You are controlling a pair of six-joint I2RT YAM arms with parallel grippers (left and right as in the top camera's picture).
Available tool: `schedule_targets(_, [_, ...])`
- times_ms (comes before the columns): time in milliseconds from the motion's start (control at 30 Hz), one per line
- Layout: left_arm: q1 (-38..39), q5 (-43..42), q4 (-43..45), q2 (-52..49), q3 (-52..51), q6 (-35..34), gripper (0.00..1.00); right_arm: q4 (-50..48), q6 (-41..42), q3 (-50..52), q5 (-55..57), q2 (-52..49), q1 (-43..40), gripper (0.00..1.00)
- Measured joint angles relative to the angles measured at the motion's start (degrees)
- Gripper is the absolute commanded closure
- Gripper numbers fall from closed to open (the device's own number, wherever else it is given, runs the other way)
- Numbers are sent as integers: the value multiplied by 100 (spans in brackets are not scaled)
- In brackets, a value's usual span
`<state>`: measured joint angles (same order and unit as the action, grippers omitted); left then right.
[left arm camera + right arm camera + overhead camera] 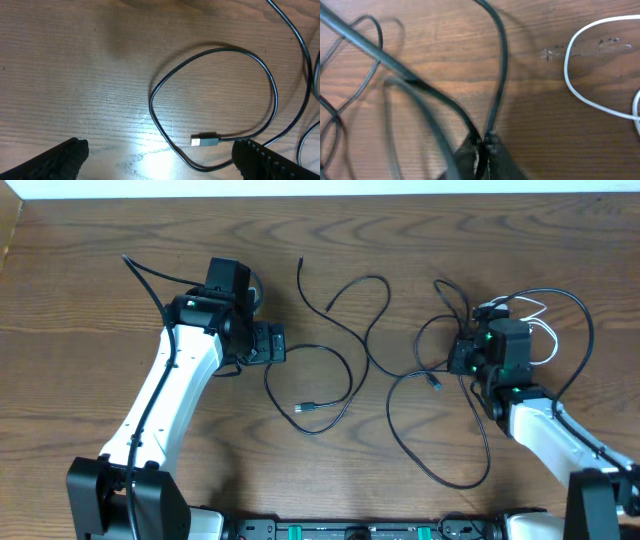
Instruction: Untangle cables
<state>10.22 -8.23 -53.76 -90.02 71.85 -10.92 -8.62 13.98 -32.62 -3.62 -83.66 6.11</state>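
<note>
At right gripper (483, 145), black cables (498, 60) blurred; grip unclear.

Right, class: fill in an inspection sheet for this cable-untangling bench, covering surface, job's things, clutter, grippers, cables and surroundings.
surface: brown wood-grain table, lightly scuffed.
job's things: black cables sprawl in overlapping loops mid-table; one ends in a USB plug; white cable at the right.
clutter: nothing seen.
grippers: left gripper open above the USB plug; right gripper shut on one of the black cables, view blurred.
cables: thicker black cord runs off the left arm.
surroundings: pale strip beyond the table's far edge.
</note>
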Motion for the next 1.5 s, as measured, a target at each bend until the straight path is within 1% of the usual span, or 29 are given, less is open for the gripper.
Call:
schedule_targets(33, [0,0,0,0,0,0,3,-4,-22,0,9,-35,0,82])
schedule_targets(67, [0,0,0,0,0,0,3,0,-44,0,9,-52,0,65])
schedule_targets(100, [0,0,2,0,0,0,3,-4,-61,0,24,-55,0,51])
schedule_targets(167, [0,0,0,0,0,0,3,-39,-72,0,26,-55,0,18])
schedule_targets(200, [0,0,0,0,0,0,3,-42,-81,0,31,-55,0,4])
schedule_targets(233, [0,0,0,0,0,0,3,-39,-83,0,44,-55,0,1])
schedule_targets(367, [0,0,0,0,0,0,3,94,-105,0,44,127,0,1])
schedule_targets(600, [0,-2,0,0,0,0,3,802,-101,4,-9,1539,0,1])
schedule_targets(667, [0,0,0,0,0,0,3,887,-105,2,-153,1803,0,12])
schedule_targets(700, [0,0,0,0,0,0,3,914,-109,2,-293,1886,2,22])
schedule_targets(733, [0,0,0,0,0,0,3,911,-122,2,-428,1904,2,29])
schedule_targets(800, [0,2,0,0,0,0,3,892,-92,4,-739,1880,2,60])
schedule_targets(833, [0,-2,2,0,0,0,3,855,-74,4,-881,1847,2,82])
schedule_targets(867, [0,0,0,0,0,0,3,782,-83,4,-1027,1790,15,97])
schedule_targets(900, [0,0,0,0,0,0,3,723,-81,4,-1126,1738,24,99])
schedule_targets(1133, [0,0,2,0,0,0,3,151,-63,4,-1668,1001,289,99])
schedule_targets(1233, [0,0,4,0,0,0,3,-323,-68,2,-2022,570,529,99])
schedule_targets(1333, [0,0,2,0,0,0,3,-667,-52,2,-2240,133,826,96])
schedule_targets(1400, [0,-2,0,0,0,0,3,-879,26,2,-2315,-127,994,98])
schedule_targets(1500, [0,0,4,0,0,0,3,-1276,503,2,-2389,-529,1161,99])
